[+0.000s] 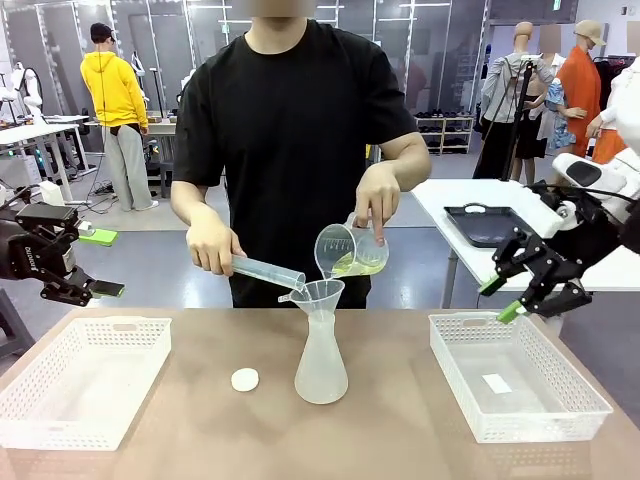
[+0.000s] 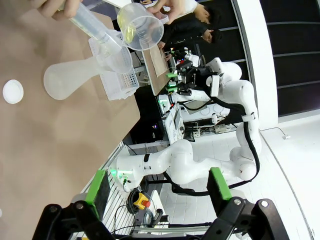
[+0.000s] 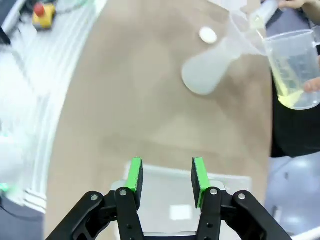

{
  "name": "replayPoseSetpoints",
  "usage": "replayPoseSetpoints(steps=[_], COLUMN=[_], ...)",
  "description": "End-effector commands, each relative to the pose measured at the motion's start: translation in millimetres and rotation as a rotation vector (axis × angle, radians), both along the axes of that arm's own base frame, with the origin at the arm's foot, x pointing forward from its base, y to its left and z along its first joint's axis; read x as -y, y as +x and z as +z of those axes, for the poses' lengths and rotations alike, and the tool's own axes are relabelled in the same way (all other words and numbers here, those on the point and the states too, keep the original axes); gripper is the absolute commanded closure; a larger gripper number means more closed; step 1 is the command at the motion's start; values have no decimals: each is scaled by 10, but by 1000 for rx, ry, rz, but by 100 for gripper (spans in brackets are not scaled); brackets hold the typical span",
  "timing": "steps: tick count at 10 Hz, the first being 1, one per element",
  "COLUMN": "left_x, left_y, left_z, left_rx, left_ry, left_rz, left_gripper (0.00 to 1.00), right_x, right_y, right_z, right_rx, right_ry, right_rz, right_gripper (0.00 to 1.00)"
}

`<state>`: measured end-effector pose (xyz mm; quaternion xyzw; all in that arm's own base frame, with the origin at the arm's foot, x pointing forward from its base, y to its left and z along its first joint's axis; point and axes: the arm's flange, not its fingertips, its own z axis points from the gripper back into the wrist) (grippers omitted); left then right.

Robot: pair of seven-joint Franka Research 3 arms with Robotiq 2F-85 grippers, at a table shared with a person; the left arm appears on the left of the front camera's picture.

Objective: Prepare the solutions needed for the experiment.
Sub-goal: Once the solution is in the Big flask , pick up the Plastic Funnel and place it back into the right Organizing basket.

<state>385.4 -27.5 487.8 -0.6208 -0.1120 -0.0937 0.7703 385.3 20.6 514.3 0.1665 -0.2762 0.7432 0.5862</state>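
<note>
Solutions in tilted beaker, scale marks unreadable

A: Right wrist view?
B: Beaker cut by the right edge, cylinder by the top. Basket partly hidden behind right tool.
A: Front view?
B: Label in that basket too small to read.

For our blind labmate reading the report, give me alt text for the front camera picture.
A person across the table tips a beaker of yellow-green liquid and a clear tube over a funnel in a frosted flask. A left basket and right basket flank it; the left pincer and right pincer hang open, empty.
</note>
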Motion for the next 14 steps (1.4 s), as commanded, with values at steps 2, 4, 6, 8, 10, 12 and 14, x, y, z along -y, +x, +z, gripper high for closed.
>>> replayPoseSetpoints(steps=[2, 4, 6, 8, 10, 12, 14], left_x=[5, 5, 5, 5, 5, 5, 5], left_y=[1, 1, 1, 1, 1, 1, 1], left_z=[26, 26, 26, 26, 26, 26, 26], left_rx=[5, 5, 5, 5, 5, 5, 5], left_ry=[-17, -17, -17, -17, -17, -17, -17], left_rz=[-5, -5, -5, -5, -5, -5, -5], left_gripper=[0, 0, 0, 0, 0, 0, 0], right_x=[-73, -26, -213, -169, -93, 4, -50], right_y=[50, -38, 143, 215, 163, 40, 164], right_z=[79, -30, -126, -295, -408, -507, -564], right_rx=[-54, -90, -350, -637, -885, -979, -854], right_ry=[23, 80, 77, 322, 525, 478, 381], right_rz=[118, -7, -117, -342, -473, -409, -386], right_gripper=[49, 49, 49, 49, 49, 49, 49])
